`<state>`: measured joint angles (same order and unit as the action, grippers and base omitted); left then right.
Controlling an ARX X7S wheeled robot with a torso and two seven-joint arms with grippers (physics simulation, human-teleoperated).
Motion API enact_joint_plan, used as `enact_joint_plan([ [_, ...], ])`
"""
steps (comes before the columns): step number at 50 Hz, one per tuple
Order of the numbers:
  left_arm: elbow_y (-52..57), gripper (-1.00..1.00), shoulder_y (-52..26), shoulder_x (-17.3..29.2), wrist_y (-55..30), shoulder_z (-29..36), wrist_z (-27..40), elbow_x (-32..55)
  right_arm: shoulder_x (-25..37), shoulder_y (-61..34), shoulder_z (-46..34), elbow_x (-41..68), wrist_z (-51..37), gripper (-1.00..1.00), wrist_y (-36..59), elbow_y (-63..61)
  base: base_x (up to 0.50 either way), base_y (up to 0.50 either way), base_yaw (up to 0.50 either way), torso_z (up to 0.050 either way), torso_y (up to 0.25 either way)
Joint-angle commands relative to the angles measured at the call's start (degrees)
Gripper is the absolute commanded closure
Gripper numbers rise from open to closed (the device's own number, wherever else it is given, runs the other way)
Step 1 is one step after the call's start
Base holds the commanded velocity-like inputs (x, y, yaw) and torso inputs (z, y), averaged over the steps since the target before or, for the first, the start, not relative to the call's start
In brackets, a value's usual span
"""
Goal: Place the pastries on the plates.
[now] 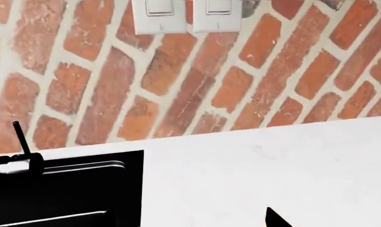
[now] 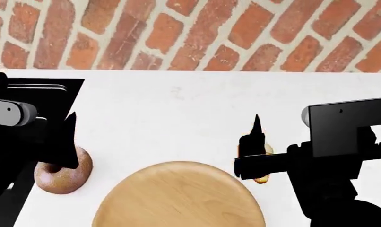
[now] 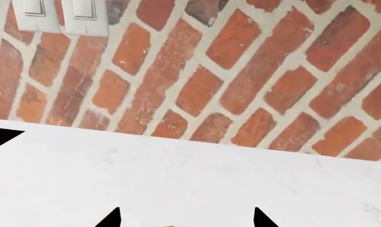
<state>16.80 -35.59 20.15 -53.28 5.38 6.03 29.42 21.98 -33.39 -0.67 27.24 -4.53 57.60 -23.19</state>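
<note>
A light tan wood plate [image 2: 177,198] lies at the near middle of the white counter. One golden croissant [image 2: 268,150] lies just right of the plate, mostly hidden behind my right gripper [image 2: 256,142]. In the right wrist view that gripper [image 3: 185,218] is open, and a sliver of the croissant [image 3: 167,226] shows between its wide-apart tips. My left gripper [image 2: 69,139] hangs over the counter's left side; both fingertips show in its wrist view, standing far apart, so it is open and empty. The white plate is out of view.
A brown round bun-like thing [image 2: 63,175] lies on the counter under the left gripper. A black appliance [image 2: 45,87] is set into the counter at far left, also in the left wrist view [image 1: 64,189]. A brick wall [image 2: 190,33] with light switches [image 1: 159,14] backs the counter.
</note>
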Motion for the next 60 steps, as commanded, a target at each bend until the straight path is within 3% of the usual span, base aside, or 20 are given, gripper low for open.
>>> enact_joint_plan([
  [1, -0.12, -1.00, -0.23, 1.04, -0.10, 0.54, 0.06, -0.41, -0.09, -0.50, -0.13, 0.48, -0.28, -1.00, 0.76, 0.20, 0.18, 0.00, 0.00, 0.000, 0.011],
  [5, -0.51, -1.00, -0.46, 0.61, -2.55, -0.34, 0.28, 1.25, -0.34, -0.74, 0.60, 1.13, -0.76, -1.00, 1.87, 0.03, 0.01, 0.00, 0.00, 0.000, 0.000],
  [12, 1.70, -1.00, -3.05, 3.37, -12.44, 6.00, -2.11, 3.68, -0.48, 0.42, 1.20, 1.51, -0.87, -1.00, 1.82, 0.55, 0.00, 0.00, 0.00, 0.000, 0.000],
  [18, 5.11, -1.00, -2.47, 5.08, -20.40, 5.08, -2.35, 7.90, -0.03, -0.38, 1.83, 2.05, -1.07, -1.00, 2.86, 0.32, 0.00, 0.00, 0.00, 0.000, 0.000],
  [31, -2.62, -1.00, 0.78, 5.88, -14.09, 8.96, -3.47, 3.85, -0.29, 0.32, 1.06, 2.12, -0.79, -1.00, 2.04, 1.29, 0.00, 0.00, 0.00, 0.000, 0.000],
  [51, -7.45, -1.00, -3.35, 5.81, -12.23, 15.68, -5.58, 0.92, -0.50, 1.73, 1.02, 2.38, -0.83, -1.00, 0.82, 1.86, 0.00, 0.00, 0.00, 0.000, 0.000],
  [52, -6.97, 1.00, -3.30, 6.06, -12.24, 15.47, -5.54, 1.01, -0.54, 1.81, 1.04, 2.36, -0.83, -1.00, 0.67, 1.99, 0.00, 0.00, 0.00, 0.000, 0.000],
  [60, -2.38, 1.00, -4.52, 6.65, -13.67, 13.96, -4.11, 1.74, -0.98, -0.44, 0.22, 2.67, -0.74, -1.00, 1.60, 3.81, 0.00, 0.00, 0.00, 0.000, 0.000],
])
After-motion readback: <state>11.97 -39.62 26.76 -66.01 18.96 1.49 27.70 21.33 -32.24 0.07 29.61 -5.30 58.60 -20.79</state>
